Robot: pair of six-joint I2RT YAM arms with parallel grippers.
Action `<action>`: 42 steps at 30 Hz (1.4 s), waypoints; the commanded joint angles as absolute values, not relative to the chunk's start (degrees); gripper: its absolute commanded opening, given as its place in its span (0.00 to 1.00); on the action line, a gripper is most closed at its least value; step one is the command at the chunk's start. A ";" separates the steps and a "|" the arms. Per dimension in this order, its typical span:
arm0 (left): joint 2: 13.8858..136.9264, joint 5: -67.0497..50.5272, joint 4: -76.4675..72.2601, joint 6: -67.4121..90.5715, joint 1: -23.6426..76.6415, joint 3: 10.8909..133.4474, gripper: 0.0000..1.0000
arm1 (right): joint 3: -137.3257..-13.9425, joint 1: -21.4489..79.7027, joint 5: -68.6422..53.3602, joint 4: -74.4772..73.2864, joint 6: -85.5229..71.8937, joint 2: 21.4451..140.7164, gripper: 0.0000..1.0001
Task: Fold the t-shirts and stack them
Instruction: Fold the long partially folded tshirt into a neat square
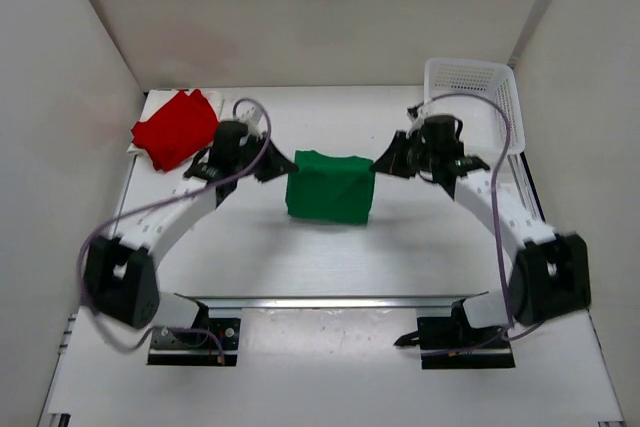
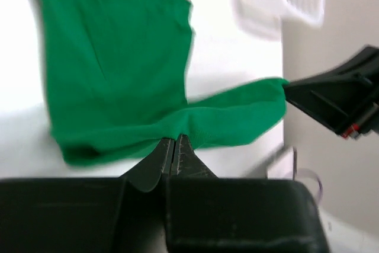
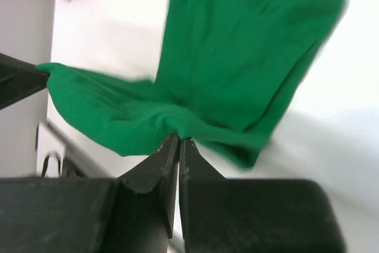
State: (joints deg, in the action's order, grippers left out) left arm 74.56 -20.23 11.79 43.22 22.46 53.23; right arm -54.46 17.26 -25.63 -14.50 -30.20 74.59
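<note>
The bright green t-shirt [image 1: 330, 187] hangs folded between both grippers in the middle of the table, its lower part resting on the surface. My left gripper [image 1: 285, 162] is shut on its upper left corner. My right gripper [image 1: 378, 163] is shut on its upper right corner. In the left wrist view the closed left gripper [image 2: 173, 138] pinches the green t-shirt [image 2: 118, 63]. The right wrist view shows the same green t-shirt [image 3: 237, 57] pinched by the shut right gripper [image 3: 179, 139]. A folded bright red t-shirt [image 1: 178, 127] lies at the back left, with a pale cloth edge [image 1: 217, 98] showing beside it.
A white mesh basket [image 1: 470, 87] stands at the back right, close behind the right arm. White walls enclose the table on the left, back and right. A metal rail [image 1: 340, 301] runs across the table in front of the arm bases.
</note>
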 commanded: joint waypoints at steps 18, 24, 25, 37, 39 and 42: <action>102.94 -14.06 -2.72 48.43 14.49 71.12 0.52 | -85.12 10.54 -23.65 -17.77 -24.16 107.78 0.39; 101.60 -17.32 -6.93 46.76 23.29 61.63 0.50 | -63.65 16.51 -26.10 -4.67 -27.68 100.81 0.00; 102.21 -16.79 -7.20 47.02 24.42 59.44 0.49 | -60.33 17.22 -26.19 -1.87 -28.64 101.07 0.00; 93.45 -22.67 -18.81 49.57 26.10 33.32 0.40 | -43.95 18.98 -27.42 4.04 -28.30 96.96 0.00; 86.96 -22.15 -16.54 48.79 26.19 31.73 0.44 | -42.11 18.72 -28.64 4.04 -27.69 91.87 0.05; 79.13 -19.35 -11.35 46.23 24.53 31.90 0.55 | -40.17 17.67 -30.40 3.87 -27.42 84.67 0.27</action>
State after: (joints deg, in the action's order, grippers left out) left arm 87.11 -21.63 -15.59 49.10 26.02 31.55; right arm -41.12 18.68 -29.65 2.17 -28.82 92.05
